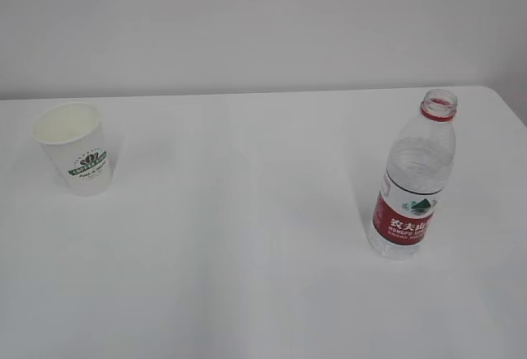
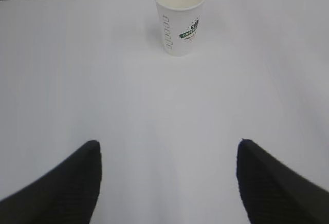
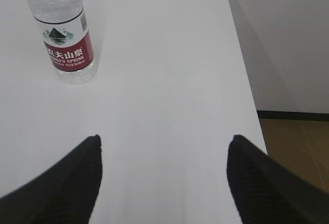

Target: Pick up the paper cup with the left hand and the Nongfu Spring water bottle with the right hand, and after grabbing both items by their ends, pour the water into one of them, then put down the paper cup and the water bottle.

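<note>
White table (image 1: 247,277), pale wall (image 1: 247,21), wood floor (image 3: 303,147).

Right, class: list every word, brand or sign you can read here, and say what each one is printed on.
"农夫山泉": white characters on the red label of the water bottle.
"NONGFU SPRING": smaller white line beneath them, same label.
Green mountain mark above the characters; a sign, no words.
Tiny print below "NONGFU SPRING": too small to read.
Green round logo and lettering on the paper cup: too blurred to read.

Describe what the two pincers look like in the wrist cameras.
Only the fingertips show. The left pincer has two black fingers with rounded tips and a fine ribbed, matte texture. The right pincer looks the same: two black, textured fingers. No cables, markings or arm links appear in any view.
</note>
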`<control>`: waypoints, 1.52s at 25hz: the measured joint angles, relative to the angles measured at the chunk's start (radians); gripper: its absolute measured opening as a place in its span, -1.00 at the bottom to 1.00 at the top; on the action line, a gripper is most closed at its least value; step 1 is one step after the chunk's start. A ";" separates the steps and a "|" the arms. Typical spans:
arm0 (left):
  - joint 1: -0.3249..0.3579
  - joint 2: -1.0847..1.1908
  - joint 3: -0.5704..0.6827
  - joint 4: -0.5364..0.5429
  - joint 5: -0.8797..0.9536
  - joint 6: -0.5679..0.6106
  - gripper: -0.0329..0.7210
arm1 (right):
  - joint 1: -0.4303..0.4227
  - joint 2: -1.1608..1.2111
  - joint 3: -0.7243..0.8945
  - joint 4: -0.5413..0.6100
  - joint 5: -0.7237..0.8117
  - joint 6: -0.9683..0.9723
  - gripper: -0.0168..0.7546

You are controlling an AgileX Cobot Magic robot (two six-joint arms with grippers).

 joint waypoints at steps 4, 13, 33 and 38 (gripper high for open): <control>0.000 0.000 0.000 0.000 0.000 0.000 0.64 | 0.000 0.000 0.000 0.000 0.000 0.000 0.53; 0.000 0.000 0.000 0.000 0.000 0.000 0.64 | 0.000 0.000 0.000 0.000 0.000 0.000 0.53; 0.000 0.000 0.000 0.000 0.000 0.000 0.64 | 0.000 0.000 0.000 0.000 0.000 0.000 0.53; 0.000 0.000 0.000 0.000 0.000 0.000 0.64 | 0.000 0.000 0.000 0.002 0.000 0.000 0.53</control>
